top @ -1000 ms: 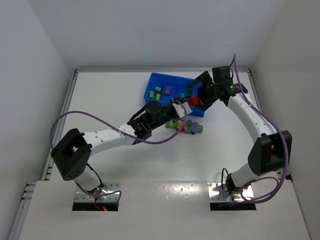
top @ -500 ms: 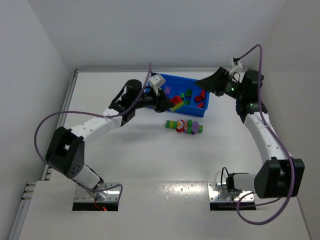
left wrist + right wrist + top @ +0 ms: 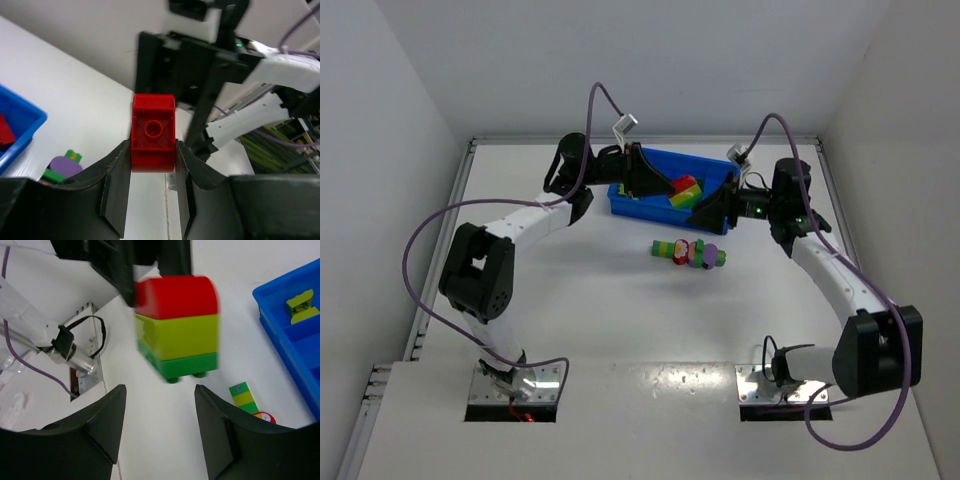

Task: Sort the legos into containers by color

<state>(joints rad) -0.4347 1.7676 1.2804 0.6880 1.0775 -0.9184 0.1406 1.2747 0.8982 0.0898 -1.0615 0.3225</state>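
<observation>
Left gripper (image 3: 152, 147) pinched the red end of the red-yellow-green lego stack (image 3: 176, 325), held over the blue tray (image 3: 638, 207). Long axis ran in line with its fingers, green end pointing away. Right gripper (image 3: 160, 392) sat near the stack, fingers spread, empty.

The fingers (image 3: 116, 175) of the left gripper (image 3: 152, 150) clamp a red brick (image 3: 153, 131) over the white worktop (image 3: 75, 105). At left lie a corner of the blue tray (image 3: 22, 125) and a purple-and-green brick piece (image 3: 63, 167).

We log smooth, glossy plastic on the brick stack (image 3: 177, 325); blue tray (image 3: 640, 207) shiny plastic too; table (image 3: 620, 300) matt white.
</observation>
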